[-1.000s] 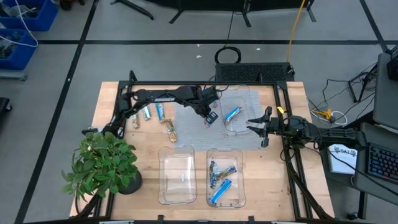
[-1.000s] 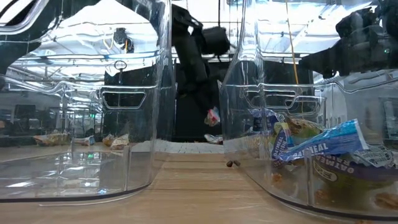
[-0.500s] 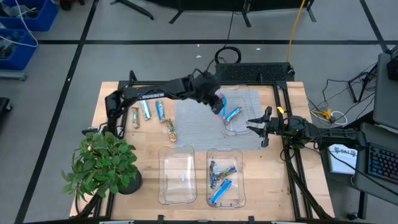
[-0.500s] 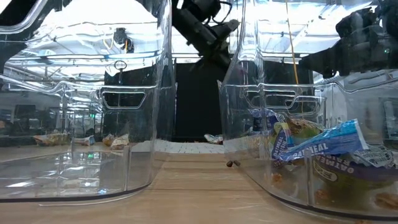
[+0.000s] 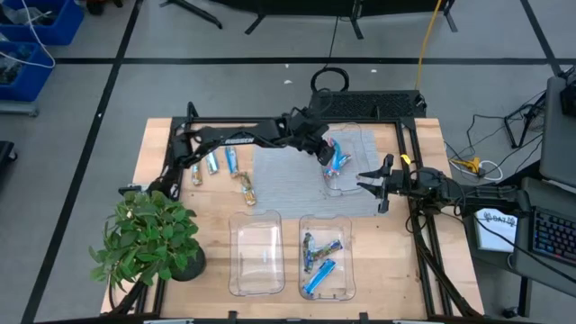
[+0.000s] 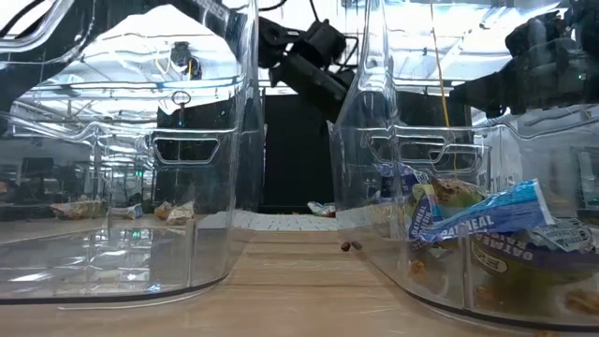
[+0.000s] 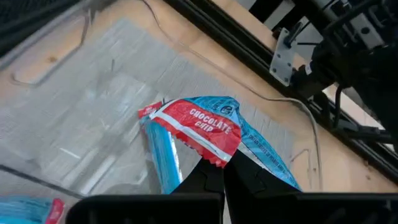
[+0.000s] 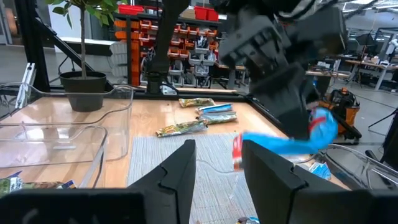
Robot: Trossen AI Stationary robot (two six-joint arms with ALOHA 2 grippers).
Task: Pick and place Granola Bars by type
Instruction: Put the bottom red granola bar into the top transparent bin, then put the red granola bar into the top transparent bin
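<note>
My left gripper (image 5: 329, 155) (image 7: 217, 177) hangs over the far clear tray (image 5: 353, 144) on the grey mat, shut on a red "chocolate chip" bar (image 7: 199, 124) (image 5: 325, 145). A blue bar (image 5: 339, 163) (image 7: 268, 155) shows below it in that tray. Tan and blue bars (image 5: 212, 163) lie flat on the wood at the table's left, another (image 5: 244, 188) nearer the mat. Several blue and green bars (image 5: 322, 255) (image 6: 487, 220) lie in the near right tray. My right gripper (image 5: 363, 184) (image 8: 217, 155) waits open at the mat's right edge. My left gripper pinches the red bar between its two fingers at the wrapper's lower edge (image 7: 214, 163), near its middle. The bar is lifted clear, standing out beyond the fingertips (image 7: 205, 177) above the far tray.
Two clear trays sit at the near edge: the left one (image 5: 256, 254) holds little, the right one (image 5: 327, 286) holds bars. A potted plant (image 5: 148, 238) fills the near left corner. The black frame (image 5: 409, 135) borders the mat on the right.
My left gripper, shut on the red bar, has risen from the mat and swung toward the table's far right. It now hangs over the far tray, with the bar carried along, clear of the table.
</note>
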